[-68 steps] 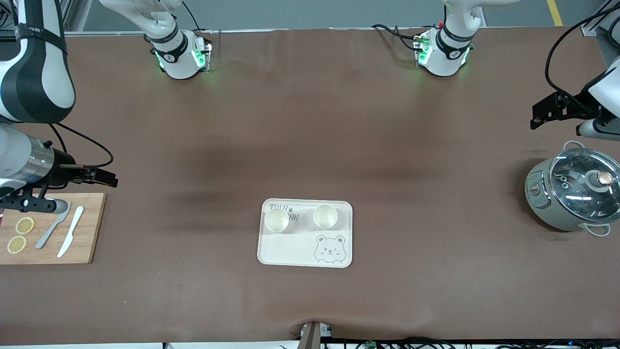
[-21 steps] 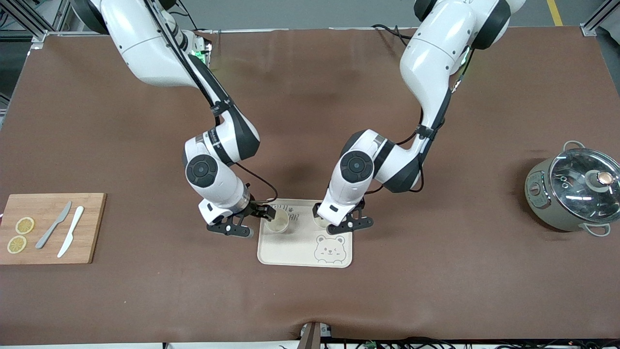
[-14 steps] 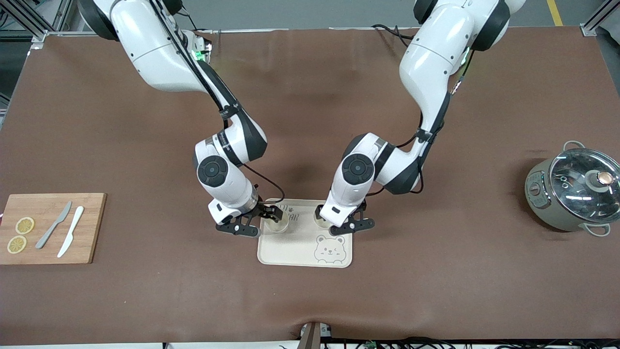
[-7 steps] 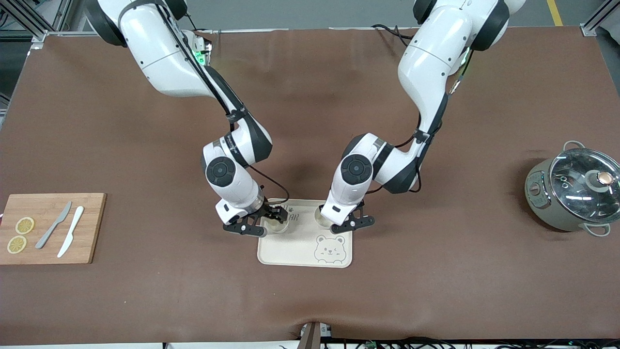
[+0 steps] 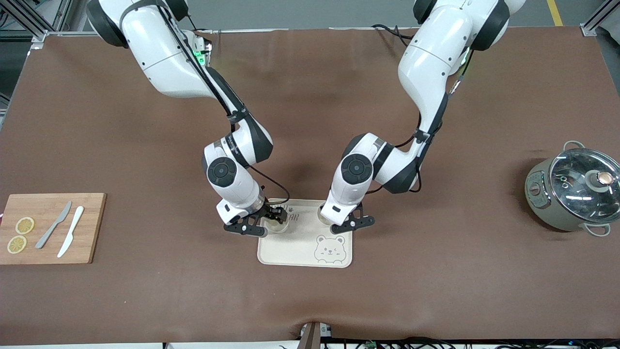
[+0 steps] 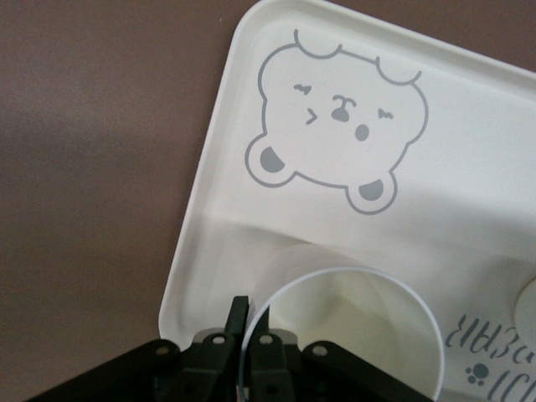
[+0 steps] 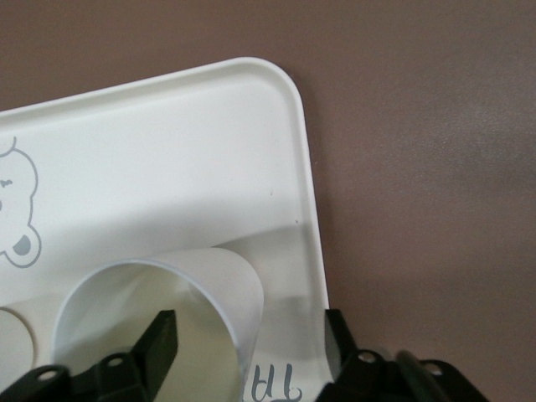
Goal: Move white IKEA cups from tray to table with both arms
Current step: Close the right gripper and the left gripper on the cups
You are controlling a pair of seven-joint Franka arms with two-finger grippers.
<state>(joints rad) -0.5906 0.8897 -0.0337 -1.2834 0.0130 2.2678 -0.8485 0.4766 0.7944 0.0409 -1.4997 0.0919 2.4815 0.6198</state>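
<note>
Two white IKEA cups stand upright on the cream bear-printed tray (image 5: pixel 300 254), along its edge farther from the front camera. My left gripper (image 5: pixel 332 219) is down on the cup (image 5: pixel 321 213) toward the left arm's end. In the left wrist view this gripper (image 6: pixel 249 314) is shut on that cup's (image 6: pixel 360 335) rim, one finger inside and one outside. My right gripper (image 5: pixel 274 216) is at the other cup (image 5: pixel 277 227). In the right wrist view it (image 7: pixel 249 335) is open, one finger inside the cup (image 7: pixel 226 289) and one outside, wide apart.
A wooden cutting board (image 5: pixel 89 228) with two lemon slices and two knives lies at the right arm's end of the table. A grey pot with a glass lid (image 5: pixel 574 194) stands at the left arm's end. Brown mat surrounds the tray.
Both arms came in from the table's ends down to the tray. In the last half second the right gripper edged slightly further onto its cup. The cups have not moved.
</note>
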